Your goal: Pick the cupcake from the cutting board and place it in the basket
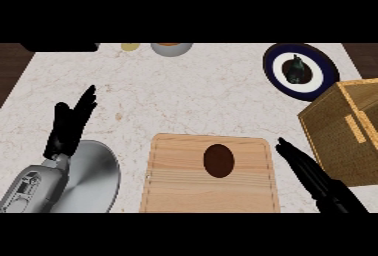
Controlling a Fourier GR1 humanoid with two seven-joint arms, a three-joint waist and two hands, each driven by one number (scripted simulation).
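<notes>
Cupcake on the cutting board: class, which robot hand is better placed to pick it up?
Right robot hand: it lies beside the cutting board, nearer the cupcake and basket.

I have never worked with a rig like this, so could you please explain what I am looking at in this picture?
This is a view from the robot's head, looking steeply down at a marble counter. The two black shapes are its hands: the left hand rests open at the left, over a grey plate, and the right hand is open beside a wooden cutting board. Neither holds anything. The brown oval on the board is the cupcake, seen from above. At the right stands the woven basket it should go into. Behind lies a dark blue plate with something dark on it.
</notes>
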